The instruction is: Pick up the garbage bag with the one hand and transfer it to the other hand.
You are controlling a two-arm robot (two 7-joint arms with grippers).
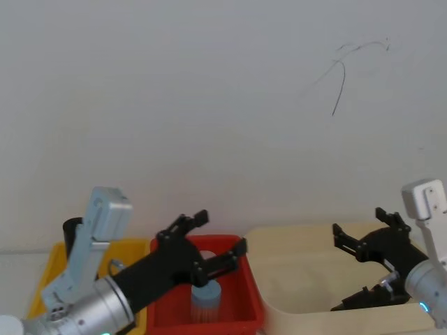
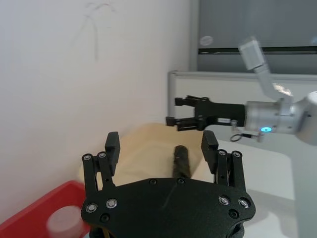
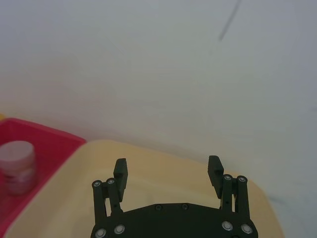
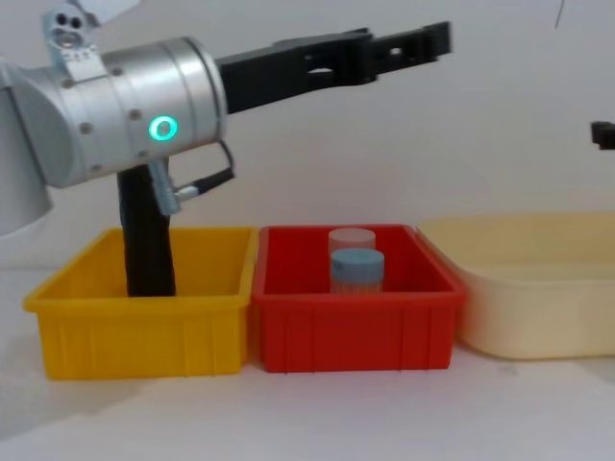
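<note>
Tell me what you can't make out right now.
- Bag roll: chest view, top behind left arm, base behind yellow bin wall.
- Right claw: chest view's right edge cuts it off.
- Rear jar: chest view, mostly behind the blue-lidded jar.

Two jars (image 4: 356,274) stand mid-floor in the red bin (image 4: 351,331), leaving strips along its walls. Over the red bin hangs the left hand (image 1: 222,232), fingers spread. Left of the red bin, the garbage bag (image 4: 149,254) stands upright in the yellow bin (image 4: 135,336), with the left arm's wrist (image 4: 125,106) crossing its top. Right of the red bin, the cream tub (image 4: 538,322) offers a wide hollow under the right hand (image 1: 336,269), fingers apart.
</note>
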